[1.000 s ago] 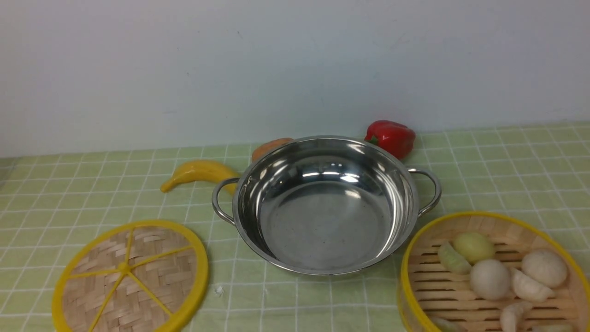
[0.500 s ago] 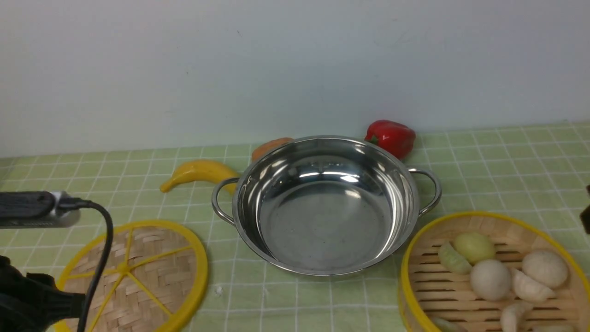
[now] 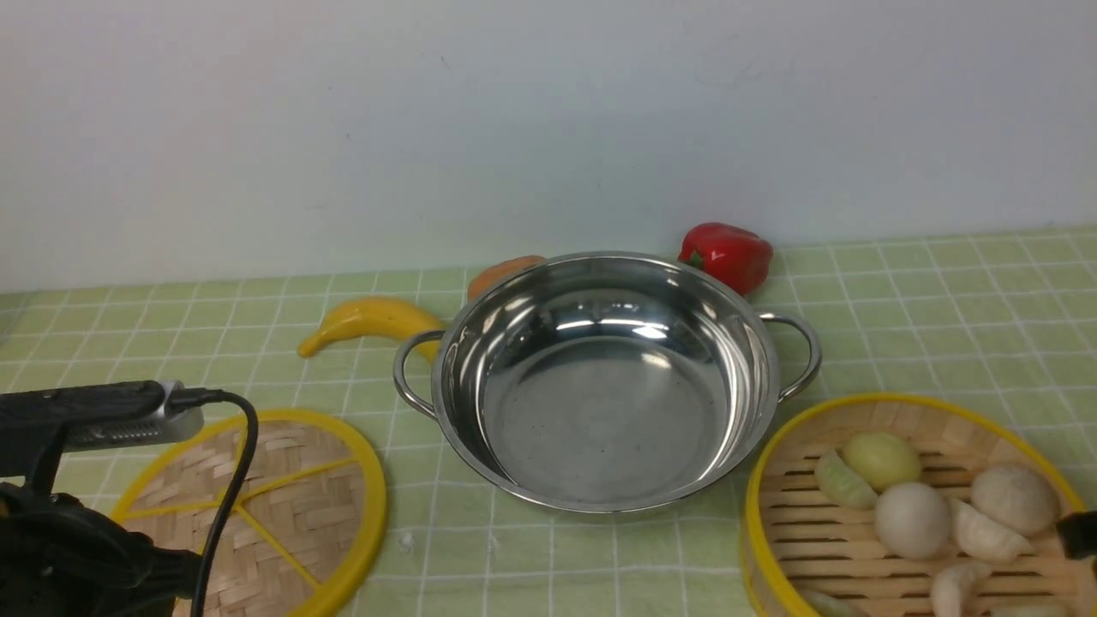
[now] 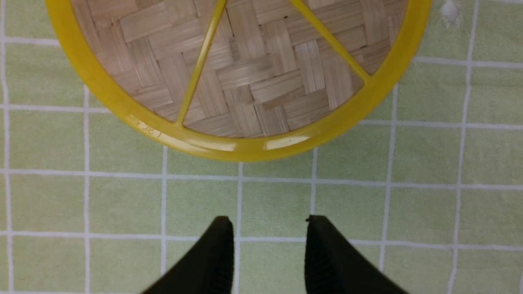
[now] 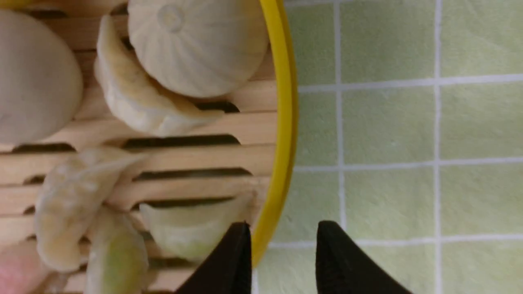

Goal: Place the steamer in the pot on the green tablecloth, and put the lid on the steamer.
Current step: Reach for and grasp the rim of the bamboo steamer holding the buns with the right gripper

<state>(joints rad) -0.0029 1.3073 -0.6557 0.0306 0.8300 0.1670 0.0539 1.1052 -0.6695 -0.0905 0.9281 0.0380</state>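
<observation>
The shiny pot [image 3: 600,403] stands empty in the middle of the green tablecloth [image 3: 943,291]. The lid [image 3: 283,506] lies flat at the front left. My left arm [image 3: 68,548] hangs over its near left side. In the left wrist view my left gripper [image 4: 269,222] is open and empty over bare cloth, just short of the lid's yellow rim [image 4: 245,148]. The steamer [image 3: 752,506], holding buns and dumplings, sits at the front right. My right gripper [image 5: 284,226] is open, its jaws above the steamer's yellow rim [image 5: 284,102], not yet around it.
A yellow banana [image 3: 368,321], an orange item [image 3: 501,272] and a red pepper [image 3: 728,253] lie behind the pot near the white wall. A black tip of the right arm [image 3: 1080,533] shows at the steamer's right edge.
My left arm has come further in and lower over the lid's left side. The right arm's tip has dropped from the mid right edge to the steamer's right rim.
</observation>
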